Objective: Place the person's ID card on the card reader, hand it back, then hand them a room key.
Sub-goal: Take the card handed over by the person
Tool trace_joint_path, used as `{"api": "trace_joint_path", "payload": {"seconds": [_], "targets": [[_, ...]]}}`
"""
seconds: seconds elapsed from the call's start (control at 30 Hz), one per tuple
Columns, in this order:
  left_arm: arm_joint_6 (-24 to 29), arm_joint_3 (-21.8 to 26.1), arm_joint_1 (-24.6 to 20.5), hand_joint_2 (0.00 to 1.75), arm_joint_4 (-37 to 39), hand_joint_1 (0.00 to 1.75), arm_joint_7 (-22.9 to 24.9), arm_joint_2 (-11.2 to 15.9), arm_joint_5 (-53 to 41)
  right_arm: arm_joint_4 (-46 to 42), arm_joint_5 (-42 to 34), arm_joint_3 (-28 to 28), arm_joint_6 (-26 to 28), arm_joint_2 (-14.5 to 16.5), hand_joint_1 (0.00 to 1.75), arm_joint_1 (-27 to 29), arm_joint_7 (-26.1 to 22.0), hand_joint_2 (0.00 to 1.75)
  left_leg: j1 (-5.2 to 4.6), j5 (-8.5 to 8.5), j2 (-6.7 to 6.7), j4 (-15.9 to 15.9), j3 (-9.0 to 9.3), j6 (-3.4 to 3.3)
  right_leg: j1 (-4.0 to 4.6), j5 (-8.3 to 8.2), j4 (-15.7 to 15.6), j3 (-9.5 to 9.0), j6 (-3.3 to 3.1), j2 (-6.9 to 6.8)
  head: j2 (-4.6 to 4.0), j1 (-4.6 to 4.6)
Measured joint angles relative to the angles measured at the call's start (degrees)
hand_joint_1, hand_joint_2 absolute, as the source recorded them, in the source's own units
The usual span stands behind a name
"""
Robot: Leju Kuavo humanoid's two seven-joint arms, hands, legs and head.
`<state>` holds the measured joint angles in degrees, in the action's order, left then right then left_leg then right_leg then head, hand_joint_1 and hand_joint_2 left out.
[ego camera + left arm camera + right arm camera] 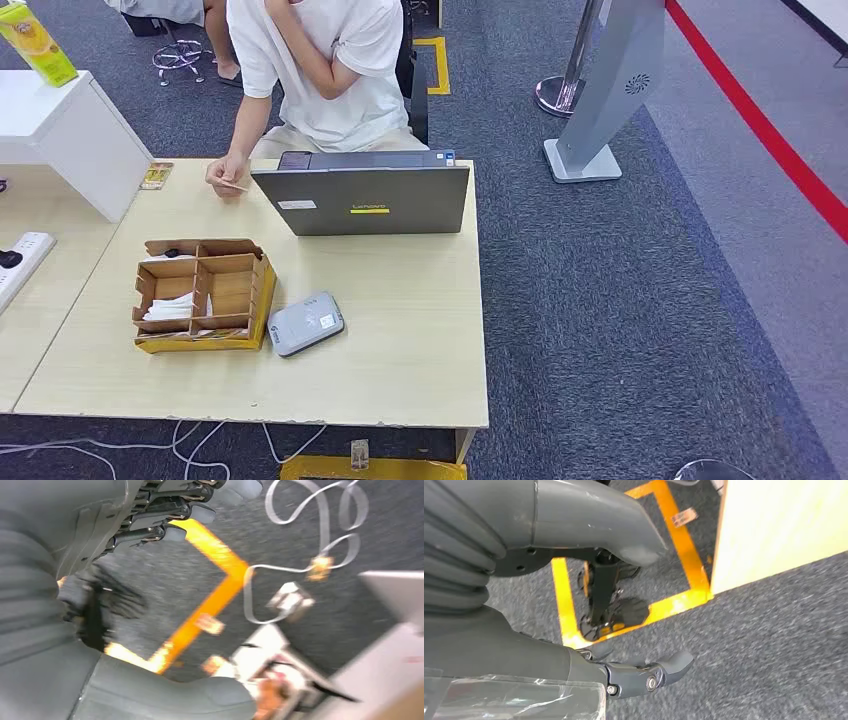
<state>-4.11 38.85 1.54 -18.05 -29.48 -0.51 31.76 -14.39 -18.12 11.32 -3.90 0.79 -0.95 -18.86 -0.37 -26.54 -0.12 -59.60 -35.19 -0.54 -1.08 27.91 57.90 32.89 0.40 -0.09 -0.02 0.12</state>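
While the person [320, 70] in a white shirt sits behind the wooden table [400, 340], we see their hand [226, 177] resting on the far left part of the tabletop and pinching a small ID card [236, 186] between the fingers. Just beside this hand stands a grey laptop [362, 198], with the back of its lid turned to us. Nearer to us, the grey card reader [305, 323] lies flat on the table, touching the right side of a cardboard organizer [203, 295]. One compartment of this organizer holds white cards [170, 308]; we cannot tell if these are the room keys.

Our left hand [165, 510] hangs above the dark carpet [200, 580] with orange tape [215, 575] on it. Its fingers are apart from the thumb and hold nothing. Our right hand [624, 625] also hangs over the carpet, close to the table edge [774, 525]. Its fingers are gently bent and wide from the thumb, with nothing between them.
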Motion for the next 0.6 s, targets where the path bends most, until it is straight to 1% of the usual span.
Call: {"api": "trace_joint_path", "payload": {"seconds": [0.07, 0.2, 0.6], "targets": [[-0.8, 1.4, 0.0, 1.75, -0.6, 0.00, -0.8, -0.3, -0.3, 0.2, -0.1, 0.3, -0.2, 0.0, 0.00, 0.0, -0.1, 0.00, 0.00, 0.00, 0.00, 0.0, 0.00, 0.00, 0.00, 0.00, 0.0, 0.00, 0.00, 0.00, 0.00, 0.01], [-4.0, 6.5, -0.5, 1.75, -4.3, 0.00, -2.7, -2.0, -2.3, 0.7, -0.7, 1.1, -0.5, 0.0, 0.00, -0.2, -0.3, 0.00, 0.00, 0.00, 0.00, 0.0, -0.01, 0.00, 0.00, 0.00, 0.0, 0.00, 0.00, 0.00, 0.00, 0.00], [-12.9, 19.6, -1.2, 1.75, -22.7, 0.00, -5.8, -8.9, -7.1, 1.6, -0.6, 2.6, -0.2, 0.0, 0.00, -0.6, -0.3, 0.00, 0.00, 0.00, 0.01, 0.0, 0.00, 0.00, 0.00, -0.01, 0.0, -0.01, 0.00, 0.00, 0.00, -0.02]]}}
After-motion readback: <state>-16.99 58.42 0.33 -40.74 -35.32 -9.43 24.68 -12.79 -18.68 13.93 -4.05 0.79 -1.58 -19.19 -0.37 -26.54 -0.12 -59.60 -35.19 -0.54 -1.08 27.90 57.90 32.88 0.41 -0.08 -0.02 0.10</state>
